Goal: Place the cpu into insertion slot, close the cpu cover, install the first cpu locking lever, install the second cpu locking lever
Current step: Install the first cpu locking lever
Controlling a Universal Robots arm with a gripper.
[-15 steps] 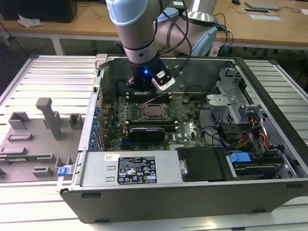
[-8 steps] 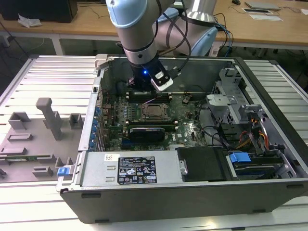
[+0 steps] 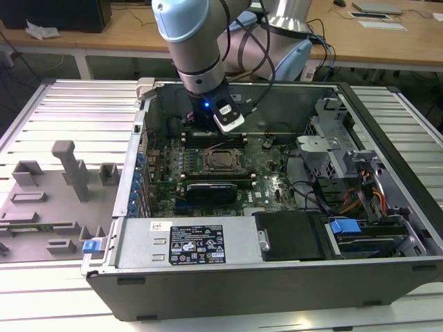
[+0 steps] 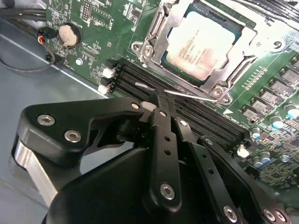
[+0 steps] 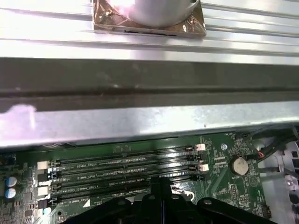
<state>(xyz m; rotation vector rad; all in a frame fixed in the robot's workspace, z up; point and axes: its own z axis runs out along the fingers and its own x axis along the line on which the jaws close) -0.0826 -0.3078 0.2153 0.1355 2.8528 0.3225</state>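
The cpu (image 4: pixel 201 44), a square chip with a silver-grey top, lies in the insertion slot (image 3: pixel 221 160) on the green motherboard. The silvery cpu cover (image 4: pixel 156 32) lies flat around it as a frame. A thin wire locking lever (image 4: pixel 196 97) runs along the socket's edge, between the socket and the black memory slots (image 5: pixel 126 163). My gripper (image 4: pixel 161 105) hangs over those memory slots with its black fingers pressed together, and the tips are right at the lever's end. In the exterior view the gripper (image 3: pixel 204 135) stands just behind the socket.
The board sits inside an open computer case (image 3: pixel 387 131) with high walls, drive cages and cables on the exterior view's right. A power supply (image 3: pixel 197 242) fills the near side. A coin battery (image 5: pixel 239 164) and small connectors lie beside the memory slots. Grey fixtures (image 3: pixel 69 173) stand outside the case.
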